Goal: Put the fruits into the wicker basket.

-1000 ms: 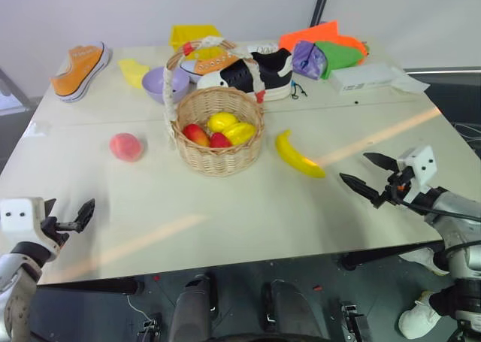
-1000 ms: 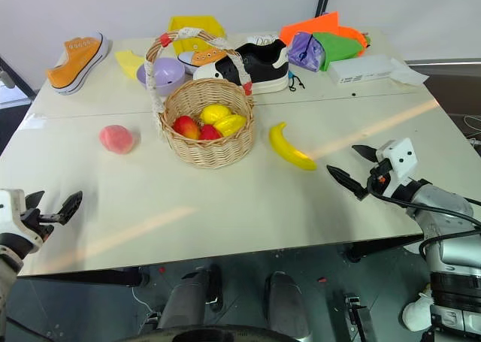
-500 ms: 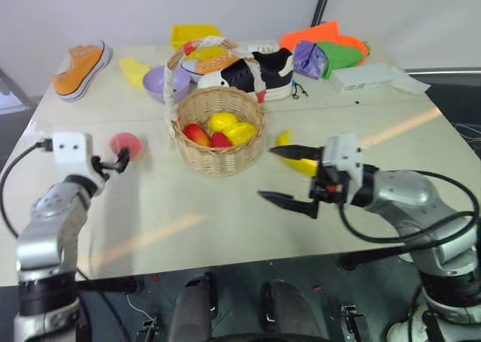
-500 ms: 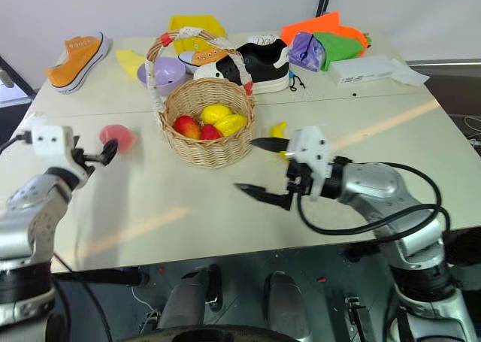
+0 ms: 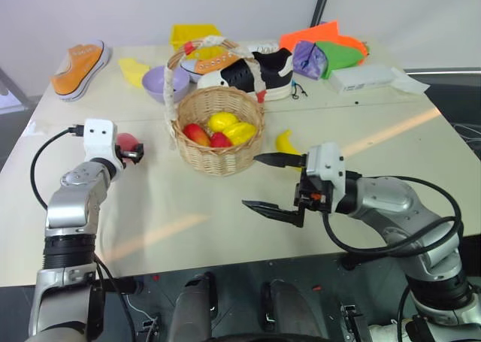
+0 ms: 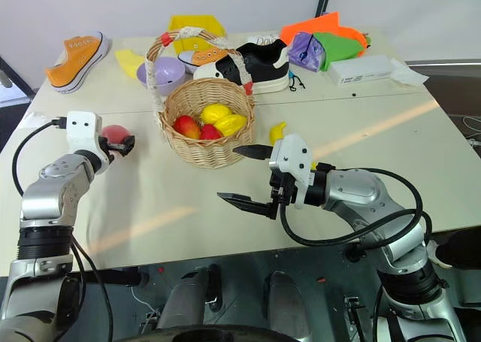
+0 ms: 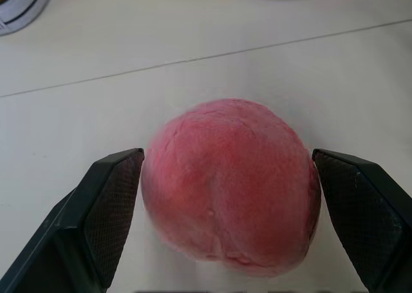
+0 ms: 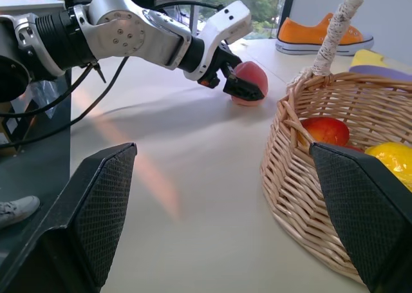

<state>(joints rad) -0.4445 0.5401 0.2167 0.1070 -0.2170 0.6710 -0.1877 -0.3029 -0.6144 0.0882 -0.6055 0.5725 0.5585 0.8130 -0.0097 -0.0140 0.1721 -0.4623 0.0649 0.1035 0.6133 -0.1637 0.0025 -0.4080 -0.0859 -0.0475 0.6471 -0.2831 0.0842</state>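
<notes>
Left end effector [image 7: 225,228] wide open around peach [image 7: 230,185] at left of frame, not gripping. Right end effector [image 5: 272,183] wide open, empty, centre frame below wicker basket [image 5: 219,131].

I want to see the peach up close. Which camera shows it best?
The left wrist view: the peach is big between the left gripper's fingers. Head views show it small, partly hidden; the right wrist view shows it far off.

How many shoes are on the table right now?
3: an orange sneaker at the far left corner, a black-and-white sneaker behind the wicker basket, and an orange-trimmed one beside it. Others may be hidden.
</notes>
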